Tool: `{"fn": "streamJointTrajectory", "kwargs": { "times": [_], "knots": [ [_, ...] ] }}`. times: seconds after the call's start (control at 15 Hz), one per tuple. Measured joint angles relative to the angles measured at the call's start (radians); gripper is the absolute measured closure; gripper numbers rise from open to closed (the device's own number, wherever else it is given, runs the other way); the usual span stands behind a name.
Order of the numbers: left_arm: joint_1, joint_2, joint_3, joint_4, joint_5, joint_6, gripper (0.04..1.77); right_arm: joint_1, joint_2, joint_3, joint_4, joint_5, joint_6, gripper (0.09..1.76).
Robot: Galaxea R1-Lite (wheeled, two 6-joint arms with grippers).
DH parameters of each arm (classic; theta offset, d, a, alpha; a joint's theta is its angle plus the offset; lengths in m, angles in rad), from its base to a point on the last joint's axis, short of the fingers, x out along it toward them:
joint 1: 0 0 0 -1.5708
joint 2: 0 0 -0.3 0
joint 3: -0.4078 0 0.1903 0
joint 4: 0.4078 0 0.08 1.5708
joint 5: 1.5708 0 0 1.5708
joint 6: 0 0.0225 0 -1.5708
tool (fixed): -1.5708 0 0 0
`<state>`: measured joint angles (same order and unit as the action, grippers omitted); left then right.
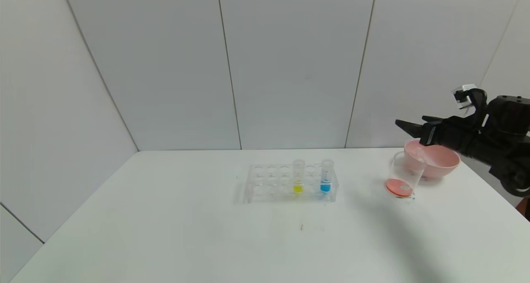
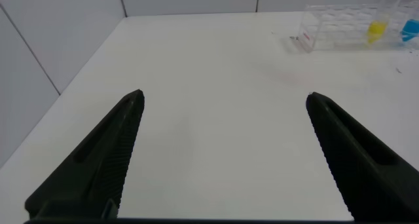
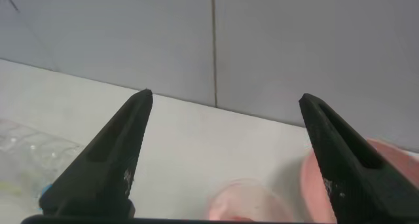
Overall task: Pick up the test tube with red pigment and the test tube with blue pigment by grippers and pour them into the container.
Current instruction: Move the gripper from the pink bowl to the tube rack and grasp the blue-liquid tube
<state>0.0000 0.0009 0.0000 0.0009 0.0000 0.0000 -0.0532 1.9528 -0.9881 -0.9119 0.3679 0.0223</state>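
**Inspection: red poured, blue tube still racked**

The right claw (image 1: 408,127) hangs with its fingers spread and empty above the container (image 1: 403,177), which stands on the surface (image 1: 165,217) touching or just in front of the pink bowl (image 1: 434,161). Orange-red liquid lies in the container's bottom. The test tube with blue pigment (image 1: 326,176) stands upright in the clear rack (image 1: 265,183), 1 slot apart from the yellow tube (image 1: 298,176). The test tube with red pigment is not visible in any view. The left claw (image 2: 222,152) is spread wide and empty over bare surface, well apart from the rack.

Risks, as judged:
- Grasping the yellow tube by mistake (the 2 stand close together).
- A claw entering off-centre could drag the light rack or tip the tube.
- A reach passing low could knock the container into the bowl.
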Motion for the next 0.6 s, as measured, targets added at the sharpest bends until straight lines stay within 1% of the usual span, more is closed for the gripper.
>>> {"fn": "streamJointTrajectory", "kwargs": {
  "times": [0.07,0.2,0.4,0.6],
  "knots": [
    [0.000,0.000,0.000,0.000,0.000,0.000,0.05,0.057,-0.024,0.064,-0.048,-0.084,0.013,0.24],
    [0.000,0.000,0.000,0.000,0.000,0.000,0.05,0.172,-0.059,0.185,-0.149,-0.287,0.030,0.21],
    [0.000,0.000,0.000,0.000,0.000,0.000,0.05,0.316,-0.074,0.351,-0.346,-0.479,0.042,0.19],
    [0.000,0.000,0.000,0.000,0.000,0.000,0.05,0.447,-0.049,0.458,-0.465,-0.663,0.044,0.17]
  ]
}}
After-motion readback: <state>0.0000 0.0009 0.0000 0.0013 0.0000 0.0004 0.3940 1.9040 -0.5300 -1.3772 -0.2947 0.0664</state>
